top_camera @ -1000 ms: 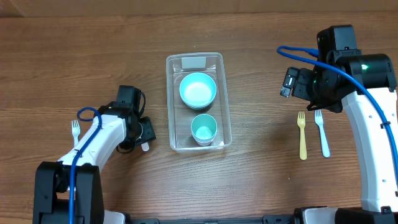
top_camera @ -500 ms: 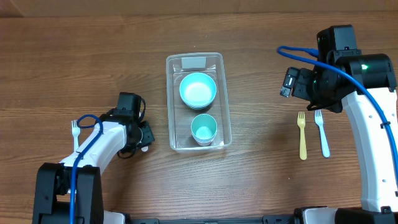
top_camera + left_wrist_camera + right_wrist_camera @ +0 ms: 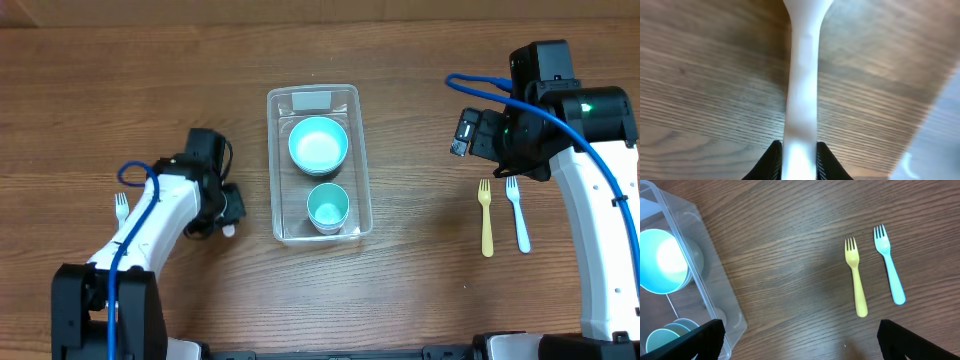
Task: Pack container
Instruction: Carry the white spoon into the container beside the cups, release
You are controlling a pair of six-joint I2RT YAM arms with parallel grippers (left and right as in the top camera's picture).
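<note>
Clear plastic rectangular container (image 3: 359,160) is sitting mid-table, holding a round teal bowl (image 3: 318,144) and a smaller teal cup (image 3: 327,207). The left gripper (image 3: 799,156) is clamping a smooth white utensil handle (image 3: 801,95). The right gripper (image 3: 800,345) is hanging wide apart near a yellow fork (image 3: 856,277) and a blue fork (image 3: 888,270).

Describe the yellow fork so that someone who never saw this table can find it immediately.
Start from the clear container in the middle of the table and look to its right, where two forks lie side by side, tines pointing away from the robot. The yellow fork is the one nearer the container; its neighbour, the light blue fork, lies farther out.
</note>
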